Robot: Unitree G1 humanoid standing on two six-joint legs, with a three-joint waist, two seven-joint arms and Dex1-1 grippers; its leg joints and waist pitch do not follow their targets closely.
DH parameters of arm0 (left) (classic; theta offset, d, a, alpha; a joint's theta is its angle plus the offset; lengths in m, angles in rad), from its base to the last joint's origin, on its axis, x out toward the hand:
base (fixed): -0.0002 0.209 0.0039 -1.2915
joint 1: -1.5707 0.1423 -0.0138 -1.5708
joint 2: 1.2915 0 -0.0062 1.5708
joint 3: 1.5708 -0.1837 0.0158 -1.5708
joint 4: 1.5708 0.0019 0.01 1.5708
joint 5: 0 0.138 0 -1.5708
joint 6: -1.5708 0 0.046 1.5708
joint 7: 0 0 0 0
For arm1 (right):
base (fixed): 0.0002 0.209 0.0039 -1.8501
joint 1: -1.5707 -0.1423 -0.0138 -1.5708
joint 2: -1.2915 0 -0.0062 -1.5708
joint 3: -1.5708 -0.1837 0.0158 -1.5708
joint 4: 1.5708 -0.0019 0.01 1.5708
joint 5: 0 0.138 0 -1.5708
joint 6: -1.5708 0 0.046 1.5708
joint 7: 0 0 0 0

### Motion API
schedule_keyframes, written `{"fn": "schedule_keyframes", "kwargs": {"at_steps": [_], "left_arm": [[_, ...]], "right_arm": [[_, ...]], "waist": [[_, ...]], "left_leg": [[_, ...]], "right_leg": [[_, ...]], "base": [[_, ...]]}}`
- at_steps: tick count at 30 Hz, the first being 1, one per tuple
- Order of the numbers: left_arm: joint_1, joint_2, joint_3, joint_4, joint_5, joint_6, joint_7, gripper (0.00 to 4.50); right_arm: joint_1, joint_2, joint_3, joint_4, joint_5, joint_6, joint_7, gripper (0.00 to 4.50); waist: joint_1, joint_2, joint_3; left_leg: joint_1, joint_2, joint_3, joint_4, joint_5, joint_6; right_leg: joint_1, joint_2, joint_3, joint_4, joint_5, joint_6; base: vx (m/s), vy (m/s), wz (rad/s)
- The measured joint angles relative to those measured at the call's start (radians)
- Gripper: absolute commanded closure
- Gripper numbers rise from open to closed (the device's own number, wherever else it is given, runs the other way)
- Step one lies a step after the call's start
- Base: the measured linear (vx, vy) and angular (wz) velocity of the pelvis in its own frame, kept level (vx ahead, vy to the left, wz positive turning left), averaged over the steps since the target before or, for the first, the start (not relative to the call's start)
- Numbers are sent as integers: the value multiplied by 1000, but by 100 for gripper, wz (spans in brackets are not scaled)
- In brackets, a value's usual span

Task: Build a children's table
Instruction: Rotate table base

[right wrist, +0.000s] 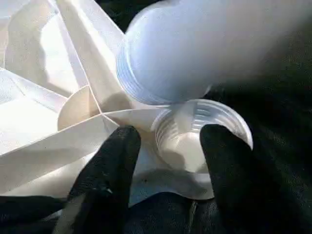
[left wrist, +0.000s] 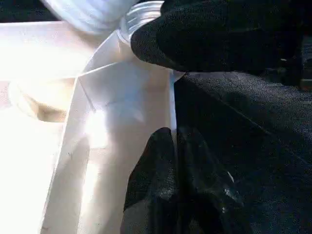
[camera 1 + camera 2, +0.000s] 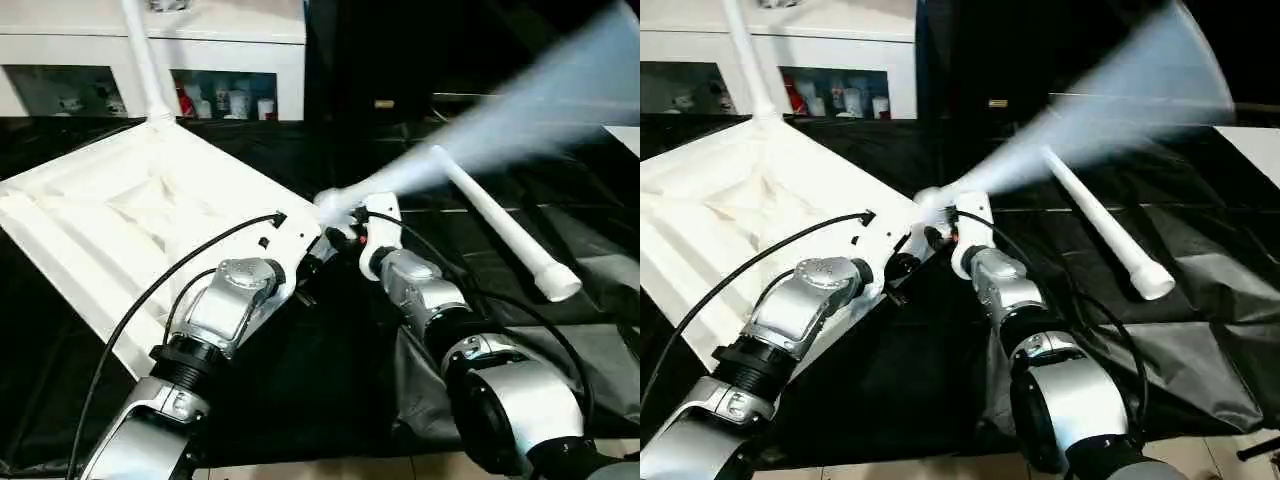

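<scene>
Two black fingers of the right gripper (image 1: 165, 146) stand spread apart on either side of the round corner socket (image 1: 197, 134) at the near corner of the tabletop (image 3: 130, 215), pinching nothing that I can see; just above the socket's threaded mouth hangs the ribbed end of a leg (image 1: 195, 48), which in the head views is a motion-smeared white fan sweeping up and away from that corner, so it looks loose and swinging rather than seated. Close beside it the left gripper (image 2: 170, 87) has one finger inside the tabletop's upright rim near the socket and one outside, apparently pressed onto the rim to steady the panel, which lies ribbed side up and tilted on the black sheet (image 3: 300, 400). One leg (image 3: 145, 60) already stands upright in the far corner; a spare leg (image 3: 505, 230) lies on the sheet to the right. The likely trouble: the swinging leg meets the socket at an angle, cross-threads or skids off, or levers the tabletop out of the left grip. Beyond, a glass-doored cabinet (image 3: 240, 70) holds small bottles and jars on its shelf
</scene>
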Motion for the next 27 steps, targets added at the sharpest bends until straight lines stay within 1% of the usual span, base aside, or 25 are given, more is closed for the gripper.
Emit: {"fn": "schedule_keyframes", "kwargs": {"at_steps": [1,2,5,9,12,15,16,18,20,21,23,24,27], "left_arm": [[0,0,0,0,0,0,0,450],[0,0,0,-1,0,0,0,450],[0,0,0,-1,0,0,0,450],[0,1,-1,-1,0,0,-1,450],[4,10,-8,-1,1,-18,-17,450],[46,73,-48,-40,7,-99,-94,450],[67,112,-69,-61,11,-146,-148,450],[102,183,-106,-77,25,-275,-248,450],[121,228,-121,-81,29,-365,-326,450],[129,239,-127,-86,27,-395,-359,450],[137,241,-138,-98,26,-418,-391,450],[139,239,-142,-100,26,-430,-403,450],[140,249,-145,-101,25,-444,-423,450]], "right_arm": [[0,0,1,1,-5,0,-1,259],[1,-1,4,2,-10,0,-2,273],[1,-3,22,2,-36,-2,-6,273],[8,-3,38,0,-50,-19,-12,273],[28,-3,45,-17,-64,-38,-11,273],[46,-8,58,-39,-72,-45,-1,273],[54,-16,58,-50,-73,-45,0,273],[69,-28,58,-66,-72,-48,4,273],[81,-35,58,-82,-74,-48,2,273],[86,-36,58,-93,-76,-48,2,273],[87,-37,58,-105,-80,-48,3,273],[88,-37,59,-114,-80,-48,6,273],[105,-40,60,-149,-80,-50,9,273]], "waist": [[0,0,0],[1,0,0],[1,0,0],[2,-1,0],[3,-1,0],[3,-1,0],[7,0,0],[18,0,0],[36,0,1],[41,0,1],[43,0,1],[43,0,1],[39,0,1]], "left_leg": [[0,0,0,0,0,0],[0,0,0,0,0,0],[0,0,0,0,0,0],[0,0,0,0,0,0],[0,0,0,0,0,0],[2,0,1,-2,0,0],[2,0,1,-3,0,-1],[3,0,1,-6,1,-1],[3,0,3,-6,1,-2],[3,0,3,-5,1,-2],[3,0,5,-4,2,0],[3,0,7,-3,2,0],[3,0,8,-2,2,0]], "right_leg": [[0,0,0,0,0,0],[0,0,0,0,0,0],[-1,0,0,1,0,0],[0,0,0,1,0,0],[0,0,0,1,0,0],[0,0,0,1,0,0],[0,0,0,2,0,0],[0,0,0,2,0,0],[0,-2,-1,3,0,0],[0,-3,0,3,0,0],[1,-5,1,3,0,1],[1,-6,3,3,0,1],[1,-6,5,3,0,1]], "base": [[0,0,0],[0,0,0],[0,0,0],[0,0,0],[0,0,0],[0,0,0],[0,0,0],[0,0,0],[0,0,0],[0,0,0],[0,0,0],[0,0,0],[0,0,0]]}}
